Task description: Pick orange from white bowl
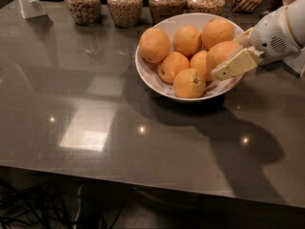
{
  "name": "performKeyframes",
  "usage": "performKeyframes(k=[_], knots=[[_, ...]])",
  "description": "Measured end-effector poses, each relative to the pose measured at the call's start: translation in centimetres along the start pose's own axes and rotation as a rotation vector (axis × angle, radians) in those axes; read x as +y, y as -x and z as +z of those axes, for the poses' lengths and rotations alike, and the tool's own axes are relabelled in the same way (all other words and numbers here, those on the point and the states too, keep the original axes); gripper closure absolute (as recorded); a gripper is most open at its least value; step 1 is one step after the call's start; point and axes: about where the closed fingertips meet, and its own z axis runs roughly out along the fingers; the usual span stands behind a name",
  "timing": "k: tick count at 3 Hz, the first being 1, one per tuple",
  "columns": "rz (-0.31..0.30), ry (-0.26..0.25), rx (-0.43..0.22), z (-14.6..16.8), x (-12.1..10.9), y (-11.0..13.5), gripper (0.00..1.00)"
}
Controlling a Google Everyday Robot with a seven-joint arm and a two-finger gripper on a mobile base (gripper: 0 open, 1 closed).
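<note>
Tabletop (86, 128) spreads wide; end effector (228, 55) at orange (218, 56), over white bowl (144, 76) rim.

We see a large, round, smooth-skinned, deep reddish-orange orange (220, 54) being lifted at the right side of a wide, shallow, glossy white bowl (145, 75), touching its neighbours. The bowl stands upright, far and right of centre. The cream gripper (233, 60) lies against the orange's right side.
</note>
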Motion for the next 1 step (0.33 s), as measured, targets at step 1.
performKeyframes(k=[1], knots=[[-0.006,0.000,-0.105,-3.46,0.02,2.06,1.00]])
